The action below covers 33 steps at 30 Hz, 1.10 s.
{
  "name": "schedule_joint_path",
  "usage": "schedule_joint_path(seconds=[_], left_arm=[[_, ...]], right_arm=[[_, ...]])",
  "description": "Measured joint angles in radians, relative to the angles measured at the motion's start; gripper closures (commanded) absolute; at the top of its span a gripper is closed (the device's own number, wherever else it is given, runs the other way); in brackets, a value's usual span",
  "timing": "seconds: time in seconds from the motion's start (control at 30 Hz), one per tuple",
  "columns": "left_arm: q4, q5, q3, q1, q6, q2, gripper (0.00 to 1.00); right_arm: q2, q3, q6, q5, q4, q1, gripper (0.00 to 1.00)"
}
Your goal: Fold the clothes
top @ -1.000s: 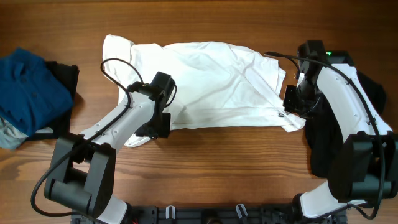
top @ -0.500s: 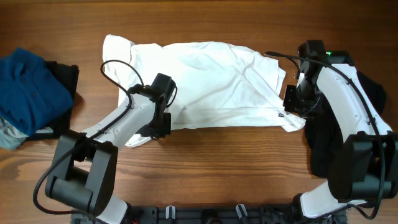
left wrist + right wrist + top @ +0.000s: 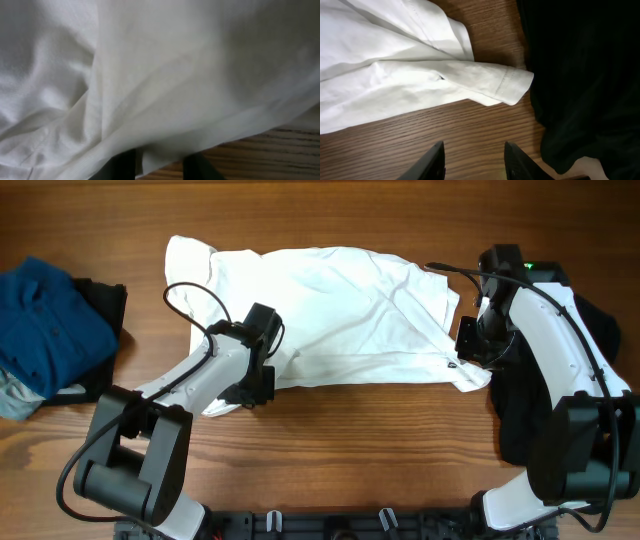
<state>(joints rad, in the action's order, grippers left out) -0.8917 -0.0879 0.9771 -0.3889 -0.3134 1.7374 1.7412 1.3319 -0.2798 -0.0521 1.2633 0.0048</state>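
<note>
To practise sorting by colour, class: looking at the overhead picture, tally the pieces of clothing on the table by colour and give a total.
White: 1, the T-shirt
Blue: 1, the blue garment
Black: 2, the left black garment and the right black garment
Pale grey: 1, the grey piece, only partly in view
Total: 5

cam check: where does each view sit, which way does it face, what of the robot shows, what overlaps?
Overhead: above the table, facing down; white T-shirt, both arms.
Left wrist: on left arm, close against shirt folds; two dark fingertips at bottom edge.
Right wrist: on right arm, facing down at shirt sleeve, black cloth; open right gripper at bottom.
Shared: the shirt in all three.
</note>
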Motion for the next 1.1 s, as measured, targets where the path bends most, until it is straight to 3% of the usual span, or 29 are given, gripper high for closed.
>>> schedule_joint_path(seconds=[0.13, 0.27, 0.5, 0.63, 0.7, 0.87, 1.1], left_arm=[[0.012, 0.000, -0.025, 0.000, 0.000, 0.000, 0.71], [0.016, 0.003, -0.032, 0.000, -0.006, 0.000, 0.96], [0.029, -0.002, -0.033, 0.000, -0.007, 0.000, 0.96], [-0.139, -0.005, 0.018, 0.000, -0.007, -0.006, 0.96], [-0.235, -0.005, 0.088, 0.005, -0.011, -0.072, 0.96], [-0.302, -0.009, 0.128, 0.093, -0.017, -0.280, 0.96], [-0.321, -0.016, 0.129, 0.179, -0.025, -0.314, 0.96]], right_arm=[[0.000, 0.000, 0.000, 0.000, 0.000, 0.000, 0.61], [0.000, 0.000, 0.000, 0.000, 0.000, 0.000, 0.61], [0.000, 0.000, 0.000, 0.000, 0.000, 0.000, 0.61], [0.000, 0.000, 0.001, 0.000, -0.007, 0.000, 0.61], [0.000, 0.000, 0.001, 0.000, -0.011, 0.000, 0.56], [0.000, 0.000, 0.009, 0.000, -0.019, 0.000, 0.49], [0.000, 0.000, 0.013, 0.000, -0.048, 0.000, 0.49]])
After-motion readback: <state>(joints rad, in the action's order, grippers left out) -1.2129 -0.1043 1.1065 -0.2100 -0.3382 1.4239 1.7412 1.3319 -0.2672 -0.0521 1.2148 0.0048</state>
